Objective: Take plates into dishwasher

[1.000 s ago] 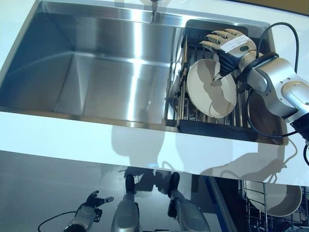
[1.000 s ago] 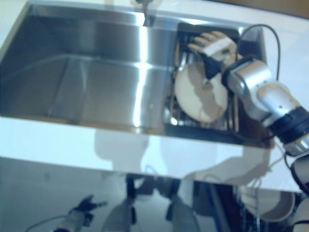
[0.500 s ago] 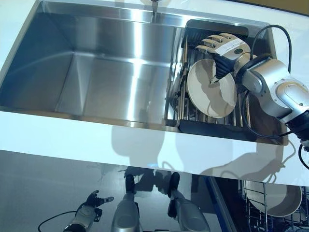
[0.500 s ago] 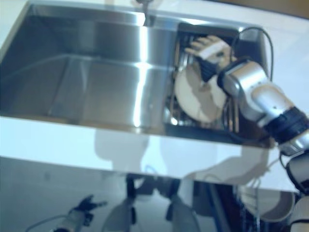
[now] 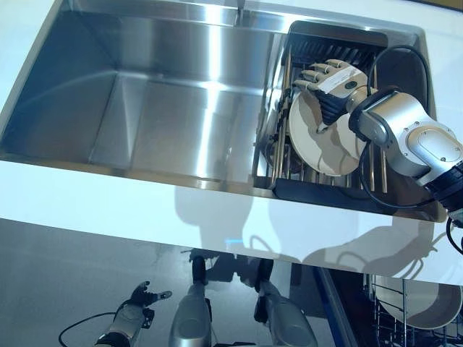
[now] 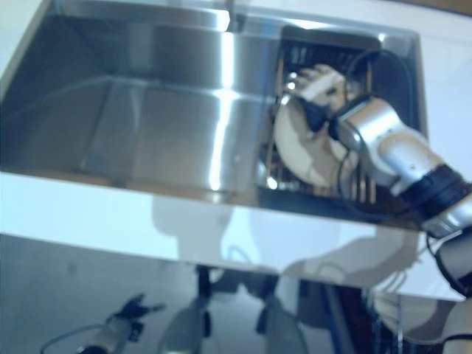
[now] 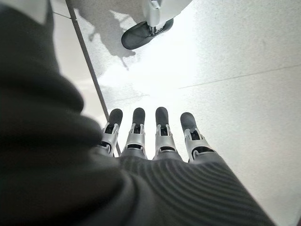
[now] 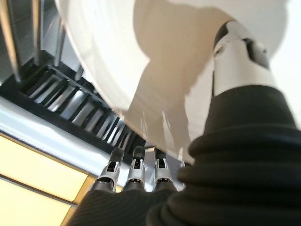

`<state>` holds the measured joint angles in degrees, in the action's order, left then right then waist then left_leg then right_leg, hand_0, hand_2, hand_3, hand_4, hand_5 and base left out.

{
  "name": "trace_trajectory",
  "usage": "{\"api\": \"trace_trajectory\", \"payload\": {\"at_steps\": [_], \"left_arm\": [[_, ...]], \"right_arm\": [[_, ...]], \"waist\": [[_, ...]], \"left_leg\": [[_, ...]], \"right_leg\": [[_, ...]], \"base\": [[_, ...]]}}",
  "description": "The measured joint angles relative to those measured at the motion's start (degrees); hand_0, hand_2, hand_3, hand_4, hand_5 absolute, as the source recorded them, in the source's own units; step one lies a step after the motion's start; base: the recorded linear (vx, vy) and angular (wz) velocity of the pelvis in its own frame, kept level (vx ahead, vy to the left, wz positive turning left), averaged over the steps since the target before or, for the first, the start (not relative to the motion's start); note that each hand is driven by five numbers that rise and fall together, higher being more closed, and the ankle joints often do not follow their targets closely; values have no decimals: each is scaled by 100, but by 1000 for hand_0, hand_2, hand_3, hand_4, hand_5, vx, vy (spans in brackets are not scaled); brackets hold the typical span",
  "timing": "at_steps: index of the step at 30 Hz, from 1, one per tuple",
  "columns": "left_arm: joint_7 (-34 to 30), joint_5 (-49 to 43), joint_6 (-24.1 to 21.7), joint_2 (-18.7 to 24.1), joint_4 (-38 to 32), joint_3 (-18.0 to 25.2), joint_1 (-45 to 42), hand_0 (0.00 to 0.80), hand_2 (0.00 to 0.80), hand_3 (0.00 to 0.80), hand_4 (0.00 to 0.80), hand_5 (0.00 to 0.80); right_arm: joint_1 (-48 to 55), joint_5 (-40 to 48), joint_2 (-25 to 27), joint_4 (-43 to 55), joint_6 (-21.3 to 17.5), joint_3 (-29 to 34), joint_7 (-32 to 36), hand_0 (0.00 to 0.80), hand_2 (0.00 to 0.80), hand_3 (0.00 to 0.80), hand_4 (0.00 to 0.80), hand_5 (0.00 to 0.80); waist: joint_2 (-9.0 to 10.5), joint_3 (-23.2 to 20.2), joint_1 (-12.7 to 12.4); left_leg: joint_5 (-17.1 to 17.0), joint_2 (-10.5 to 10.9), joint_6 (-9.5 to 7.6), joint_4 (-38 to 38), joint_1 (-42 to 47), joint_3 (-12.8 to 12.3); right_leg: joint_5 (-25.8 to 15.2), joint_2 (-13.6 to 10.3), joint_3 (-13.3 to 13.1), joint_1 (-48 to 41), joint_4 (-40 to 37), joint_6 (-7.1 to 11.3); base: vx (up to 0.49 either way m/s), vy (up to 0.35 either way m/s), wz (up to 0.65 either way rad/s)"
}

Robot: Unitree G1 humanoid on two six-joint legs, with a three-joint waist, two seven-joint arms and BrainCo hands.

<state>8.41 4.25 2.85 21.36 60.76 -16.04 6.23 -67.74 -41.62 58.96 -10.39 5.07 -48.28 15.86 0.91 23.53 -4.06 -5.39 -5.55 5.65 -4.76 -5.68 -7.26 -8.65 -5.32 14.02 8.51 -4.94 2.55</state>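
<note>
The left hand hangs low beside the body, fingers straight and relaxed, holding nothing and well away from the work. Across the counter, the stainless sink basin sits bare. To its right a dark drying rack with metal dividers holds a cream plate standing on edge between the wires. The right hand is at the plate's upper rim: its fingers reach over the back of the plate and its thumb lies against the front face, so it looks set to pinch, though whether the pinch is fully closed cannot be told from these views.

To do this step well, the thumb and fingers should press firmly on opposite faces near the rim before any lift. The plate should then rise straight up along the dividers, not sideways, or it may catch on the wires. At the far lower right, the dishwasher rack already carries a plate, so a free slot beside it is likely the target.
</note>
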Motion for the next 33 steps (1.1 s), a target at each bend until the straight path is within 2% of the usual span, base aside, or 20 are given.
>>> {"api": "trace_trajectory", "payload": {"at_steps": [6, 7, 8, 9, 10, 14, 20, 27, 33], "left_arm": [[-14, 1, 8, 3, -44, -1, 6, 0, 0, 0, 0, 0], [-16, 1, 10, 3, -49, -2, 6, 0, 0, 0, 0, 0], [-17, 1, 9, 3, -50, -2, 6, 0, 0, 0, 0, 0], [-21, 1, 9, 3, -49, -2, 6, 0, 0, 0, 0, 0], [-56, 1, 8, 4, -51, -2, 7, 0, 0, 0, 0, 0], [-66, 1, 3, 5, -77, -5, 7, 0, 0, 0, 0, 0], [-67, 1, 4, 8, -104, -23, 29, 0, 0, 0, 0, 0], [-66, 1, 9, 7, -121, -26, 43, 0, 0, 0, 0, 0], [-62, 2, 8, 7, -119, -26, 46, 0, 0, 0, 0, 0]], "right_arm": [[-371, -93, -100, -422, -266, -239, 295, 0, 0, 0, 0, 0], [-426, -93, -157, -499, -273, -240, 358, 82, 82, 82, 82, 82], [-456, -94, -205, -561, -279, -244, 406, 474, 474, 474, 474, 474], [-471, -94, -233, -601, -285, -244, 427, 737, 737, 737, 737, 737], [-521, -99, -292, -721, -317, -256, 463, 800, 800, 800, 800, 800], [-654, -275, -419, -936, -350, -369, 564, 800, 800, 800, 800, 800], [-744, -335, -427, -1309, -367, -439, 639, 800, 800, 800, 800, 800], [-745, -462, -397, -1355, -589, -444, 192, 800, 800, 800, 800, 800], [-754, -735, -362, -1349, -596, -448, -150, 800, 800, 800, 800, 800]], "waist": [[0, 14, -10], [0, 17, -8], [0, 18, -8], [0, 18, -8], [-2, 19, -13], [-6, 28, -25], [-6, 33, -173], [-6, 33, -149], [-5, 33, -154]], "left_leg": [[-11, -4, 4, 0, -9, 18], [-14, -5, 6, -1, -12, 22], [-16, -8, 7, -1, -13, 25], [-16, -9, 8, -1, -14, 26], [-20, -10, 9, 0, -24, 33], [-46, -8, 13, 0, -123, 90], [-52, -5, 11, -1, -127, 102], [-65, -18, 19, -1, -116, 104], [-69, -15, 16, 0, -93, 104]], "right_leg": [[1, 0, 21, 0, -1, 1], [1, 1, 24, 2, -1, 1], [1, 3, 28, 2, -1, 1], [1, 3, 29, 1, -1, 1], [1, 3, 36, 8, -2, 1], [-1, 2, 81, 74, -1, -2], [-1, -1, 94, 71, -1, -2], [-12, 11, 95, 62, 0, -16], [-18, 10, 95, 39, 1, -23]], "base": [[5, -3, 0], [0, 0, 0], [0, 0, 0], [0, 0, 0], [0, 0, 0], [21, -2, 6], [4, 0, 1], [0, 0, 0], [0, 0, 0]]}}
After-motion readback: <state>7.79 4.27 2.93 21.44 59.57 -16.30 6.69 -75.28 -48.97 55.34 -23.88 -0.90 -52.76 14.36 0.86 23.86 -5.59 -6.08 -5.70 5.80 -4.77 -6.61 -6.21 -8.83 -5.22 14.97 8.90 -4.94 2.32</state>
